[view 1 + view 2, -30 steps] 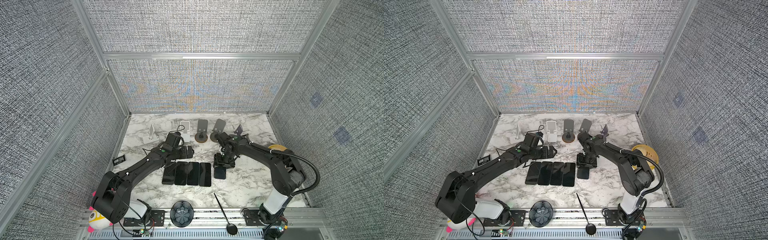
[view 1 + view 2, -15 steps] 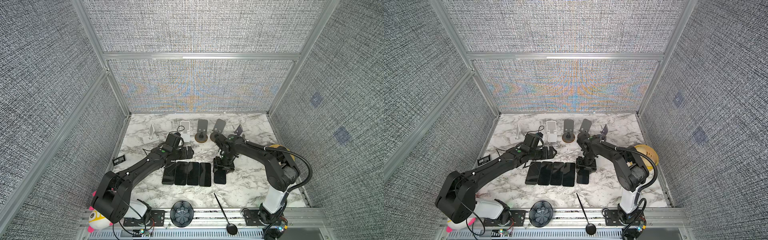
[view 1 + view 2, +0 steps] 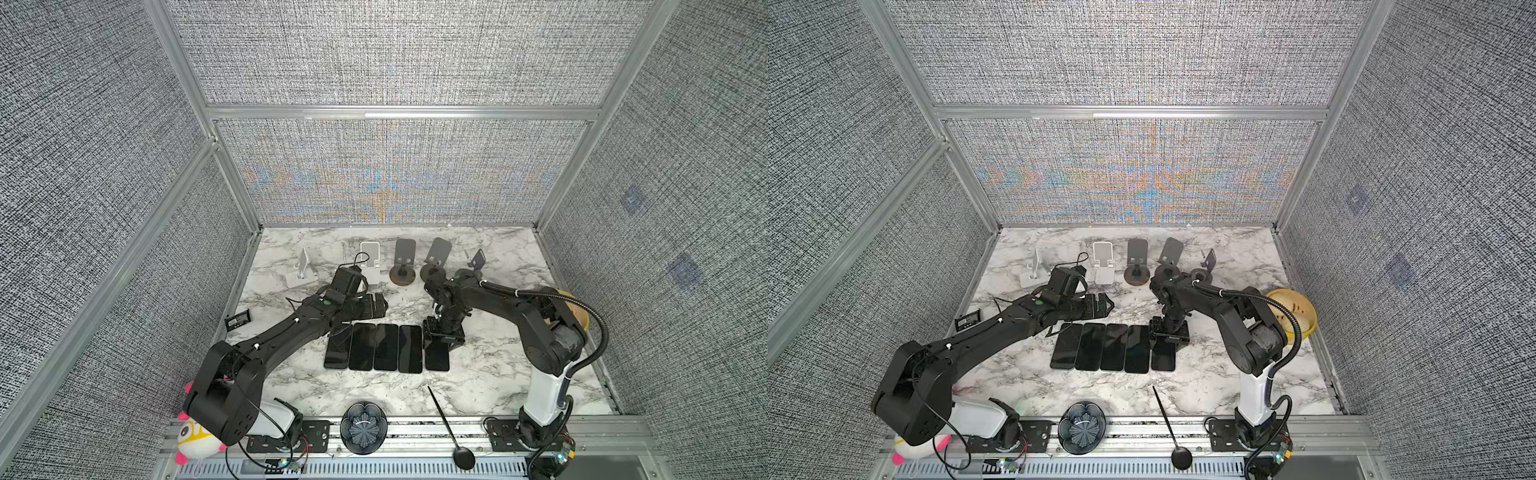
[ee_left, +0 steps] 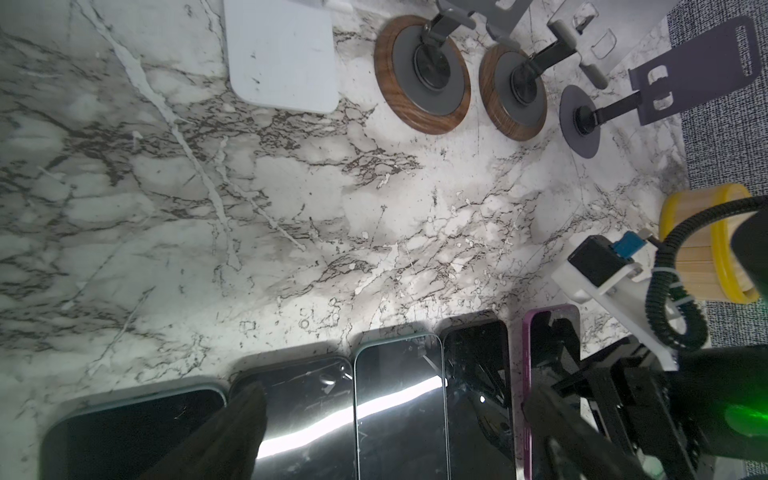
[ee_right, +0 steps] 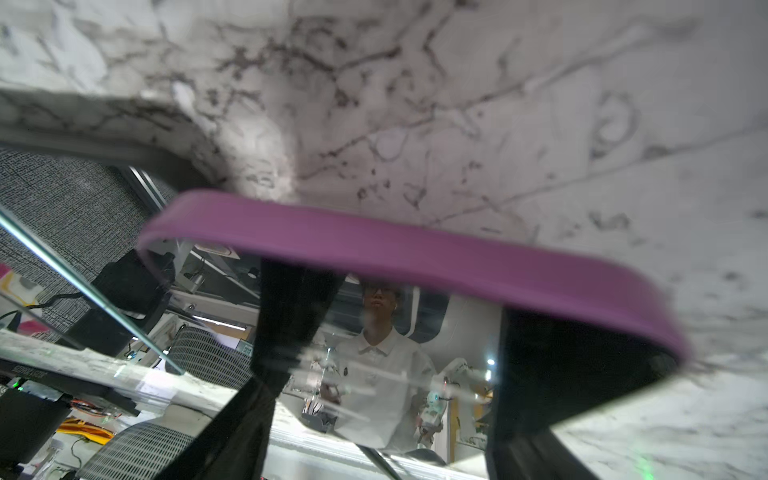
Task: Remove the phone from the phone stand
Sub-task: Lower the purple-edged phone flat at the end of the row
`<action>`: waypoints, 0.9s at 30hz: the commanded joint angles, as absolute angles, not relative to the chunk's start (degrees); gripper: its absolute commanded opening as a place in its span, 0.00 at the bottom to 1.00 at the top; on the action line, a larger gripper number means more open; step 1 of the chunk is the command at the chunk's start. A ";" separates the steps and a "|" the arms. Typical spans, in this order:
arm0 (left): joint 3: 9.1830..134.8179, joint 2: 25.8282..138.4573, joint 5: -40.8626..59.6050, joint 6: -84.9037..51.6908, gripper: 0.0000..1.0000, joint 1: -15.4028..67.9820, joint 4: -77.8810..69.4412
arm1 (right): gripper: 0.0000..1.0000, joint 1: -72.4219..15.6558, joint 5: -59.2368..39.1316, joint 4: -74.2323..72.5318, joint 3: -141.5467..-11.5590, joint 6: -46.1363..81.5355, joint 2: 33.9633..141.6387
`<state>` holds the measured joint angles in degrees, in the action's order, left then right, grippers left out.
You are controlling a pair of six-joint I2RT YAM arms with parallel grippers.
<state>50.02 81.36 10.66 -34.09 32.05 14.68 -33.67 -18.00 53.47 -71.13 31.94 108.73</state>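
A phone point(image 3: 437, 358) point(image 3: 1163, 358) in a purple case lies low at the right end of a row of dark phones point(image 3: 386, 347). My right gripper point(image 3: 443, 335) point(image 3: 1169, 332) is shut on the phone's far end. In the right wrist view its fingers point(image 5: 286, 316) straddle the glossy screen point(image 5: 415, 353) and purple rim point(image 5: 415, 253). Several phone stands point(image 3: 478, 261) along the back hold nothing. My left gripper point(image 3: 380, 305) point(image 3: 1106, 304) hovers open behind the row, its fingers point(image 4: 232, 428) over the dark screens.
A dark glass bowl point(image 3: 364, 428) and a black spoon point(image 3: 451, 424) lie at the front rail. A yellow wooden bowl point(image 3: 579, 307) stands at the right wall. A small black device point(image 3: 237, 321) lies at the left edge, and a plush toy point(image 3: 193, 436) at the front left.
My right gripper has carried the purple phone toward the front and slightly left, lining it up with the row. The left arm has not moved.
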 commanded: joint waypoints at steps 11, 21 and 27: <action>50.31 81.71 11.21 -33.49 0.98 31.91 13.72 | 0.78 -33.72 -20.20 54.19 -72.07 29.79 110.65; 50.42 81.80 11.43 -33.44 0.98 31.92 13.79 | 0.80 -33.23 -22.64 51.65 -70.85 30.50 109.46; 50.22 81.38 11.34 -33.47 0.98 31.95 13.97 | 0.80 -33.06 -21.97 51.83 -70.58 30.37 108.71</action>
<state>50.02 81.65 10.94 -34.06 32.05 14.68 -33.01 -21.45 53.21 -70.76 30.79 109.08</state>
